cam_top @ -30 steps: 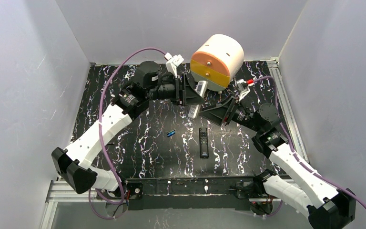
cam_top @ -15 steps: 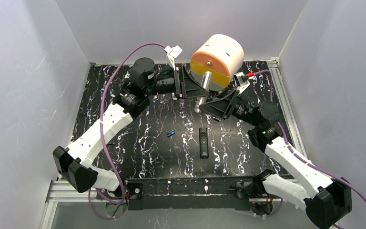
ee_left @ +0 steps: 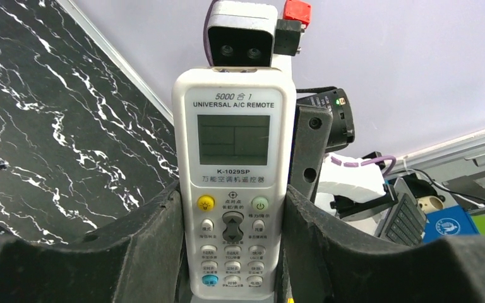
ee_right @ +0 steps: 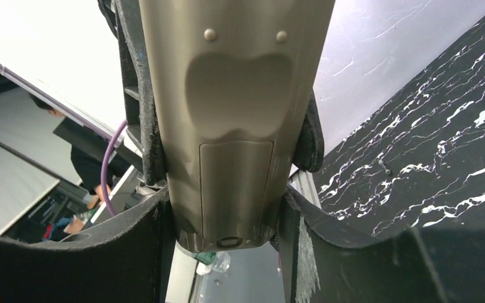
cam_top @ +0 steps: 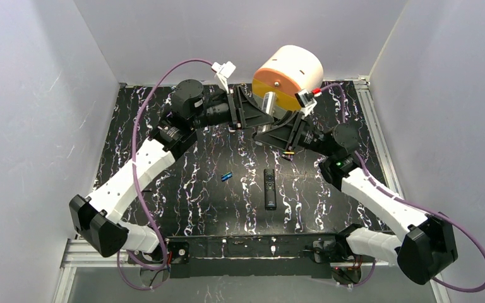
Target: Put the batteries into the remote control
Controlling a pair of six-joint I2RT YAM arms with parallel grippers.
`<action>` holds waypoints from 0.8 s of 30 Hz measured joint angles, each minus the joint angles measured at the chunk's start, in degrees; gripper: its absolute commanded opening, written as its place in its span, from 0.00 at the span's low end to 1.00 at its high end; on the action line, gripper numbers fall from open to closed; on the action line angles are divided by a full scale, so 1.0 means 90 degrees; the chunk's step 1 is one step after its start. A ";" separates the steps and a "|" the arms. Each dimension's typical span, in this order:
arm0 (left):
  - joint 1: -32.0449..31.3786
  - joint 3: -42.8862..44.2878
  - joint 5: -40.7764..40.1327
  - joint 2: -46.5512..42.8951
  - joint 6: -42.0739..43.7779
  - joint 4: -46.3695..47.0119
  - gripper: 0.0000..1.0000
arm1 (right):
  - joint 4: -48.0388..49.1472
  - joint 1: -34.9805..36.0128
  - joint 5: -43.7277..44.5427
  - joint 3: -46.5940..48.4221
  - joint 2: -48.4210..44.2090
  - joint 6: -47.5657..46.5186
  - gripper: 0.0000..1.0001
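The white remote control [ee_left: 230,183] stands upright in the air between both grippers, near the table's back. My left gripper [ee_left: 230,252] is shut on its button end, with a finger on each side and the display facing the camera. My right gripper [ee_right: 227,243] is shut on the same end from behind. The right wrist view shows the greyish-tan back [ee_right: 233,95] with the battery cover closed. In the top view the remote [cam_top: 270,103] is a grey strip. The blue battery [cam_top: 227,176] lies mid-table. A small orange-gold piece [cam_top: 288,153], perhaps the dark battery, lies under my right gripper.
A slim black remote [cam_top: 269,188] lies right of the blue battery. A cream and orange drum-shaped box [cam_top: 288,72] stands at the back, just behind the grippers. Grey walls close in the marbled black table [cam_top: 164,189] on three sides.
My right gripper has moved up and left to the remote and now grips it. My left gripper has turned the remote more upright and lifted it towards the drum.
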 measured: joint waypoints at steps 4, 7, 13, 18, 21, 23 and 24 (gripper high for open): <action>0.0063 -0.0085 -0.0277 -0.0255 0.0148 -0.0129 0.97 | -0.0804 0.0015 -0.0231 0.0474 0.0090 -0.0828 0.24; 0.0192 -0.0092 -0.0471 -0.0503 0.0345 -0.0551 0.98 | -0.2016 0.0041 -0.0316 0.1030 0.0180 -0.2062 0.24; 0.0539 0.0214 -0.0797 -0.0784 0.0879 -0.2084 0.99 | -0.4811 0.0403 -0.0036 0.2305 0.0930 -0.5093 0.27; 0.0814 0.0588 -0.0809 -0.0787 0.1239 -0.2990 0.97 | -0.6460 0.0923 0.0697 0.2613 0.1324 -0.6895 0.25; 0.0996 0.0646 -0.0753 -0.0750 0.1421 -0.3521 0.96 | -0.6897 0.0996 0.0920 0.2625 0.1455 -0.7529 0.25; 0.1100 0.0663 -0.0753 -0.0685 0.1549 -0.3864 0.95 | -0.7038 0.1018 0.0967 0.2608 0.1462 -0.7810 0.24; 0.1158 0.0663 -0.0748 -0.0646 0.1600 -0.4039 0.94 | -0.7040 0.1039 0.0979 0.2603 0.1457 -0.7936 0.24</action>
